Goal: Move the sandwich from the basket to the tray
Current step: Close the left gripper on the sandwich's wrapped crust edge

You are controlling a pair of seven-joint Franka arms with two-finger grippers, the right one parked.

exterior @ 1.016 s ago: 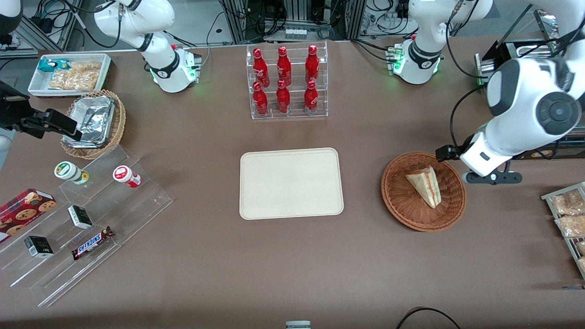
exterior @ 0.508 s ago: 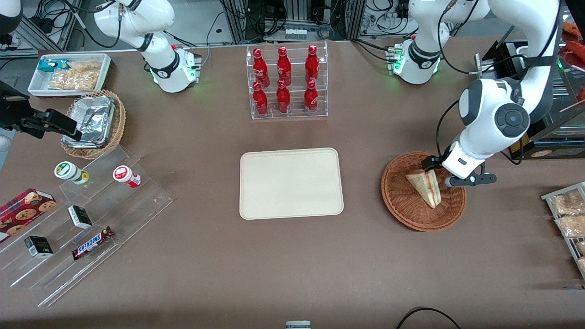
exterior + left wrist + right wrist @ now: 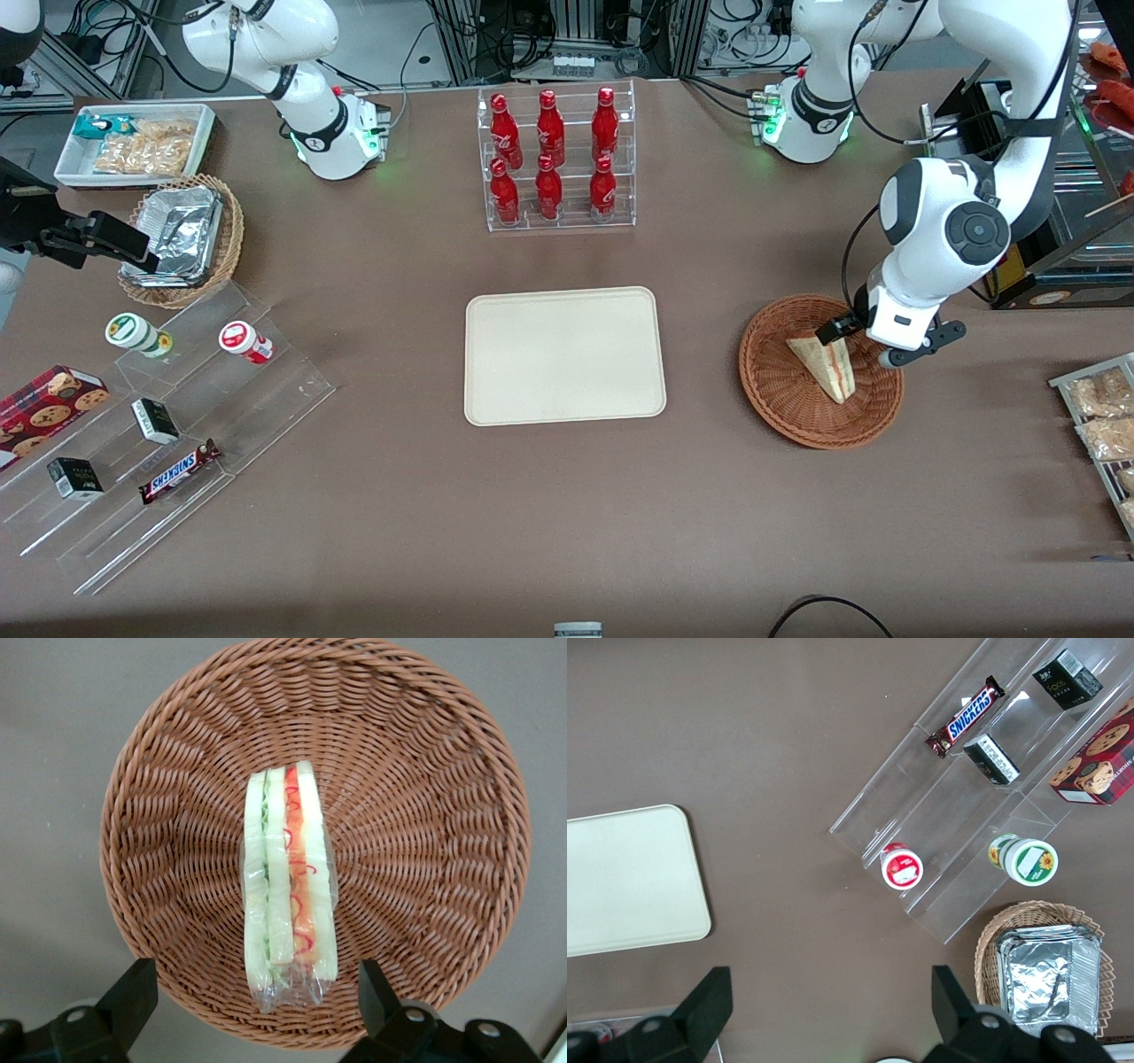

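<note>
Starting at the parked arm's end of the table, a foil-lined basket (image 3: 182, 239) and a clear stepped stand (image 3: 168, 425) of small snacks take no part in this job. In the middle lies the tray (image 3: 564, 355), cream and bare, with a rack of red bottles (image 3: 556, 159) farther from the front camera than it. Toward the working arm's end sits the basket (image 3: 820, 370), and the sandwich (image 3: 826, 361) lies in it, wrapped in clear film, its red and green layers showing along the edge (image 3: 291, 904).

The gripper (image 3: 870, 344) hangs just above the basket, over the wide end of the sandwich. Its fingers (image 3: 133, 992) stand spread wide, one to each side of the wedge, and they hold nothing (the wrist view shows both tips clear of the bread and the wicker).

The step in hand looks like the reach for the pick: the hand is lined up but has not yet closed. The next move likely calls for a straight drop until the fingers bracket the flat faces of the sandwich, then a gentle squeeze, since soft bread in slippery film may crush or slide. After that come a lift clear of the basket rim and a carry across to the tray.
</note>
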